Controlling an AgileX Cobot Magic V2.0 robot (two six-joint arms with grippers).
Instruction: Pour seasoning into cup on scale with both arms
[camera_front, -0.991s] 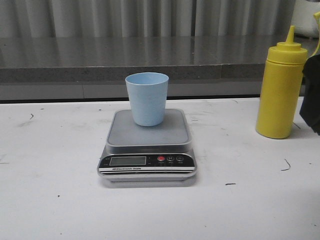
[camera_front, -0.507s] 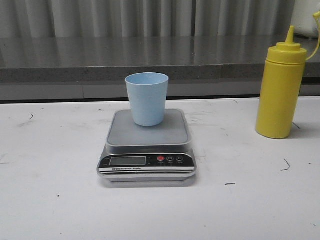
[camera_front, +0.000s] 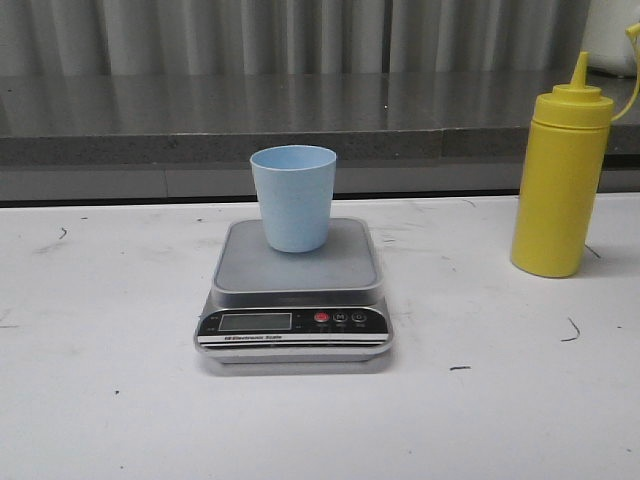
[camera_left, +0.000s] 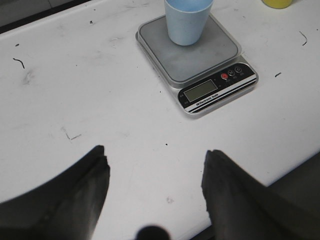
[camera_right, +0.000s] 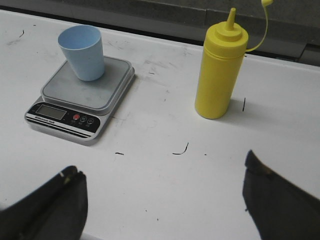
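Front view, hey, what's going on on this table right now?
Nothing is being handled at this moment. A pale blue cup stands upright on the platform of a silver kitchen scale in the middle of the white table. A yellow squeeze bottle stands upright, off to the robot's right of the scale, untouched. Neither arm shows in the front view; the wrist views show the left gripper and right gripper open above the table, holding nothing. No pouring is under way.

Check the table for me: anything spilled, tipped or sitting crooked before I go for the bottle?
Nothing stands out. The cup stands upright on the scale, toward the platform's back edge. The bottle stands upright to the right, its small cap hanging open on its tether. Only dark scuffs mark the table; no spill. Both grippers are open and empty.
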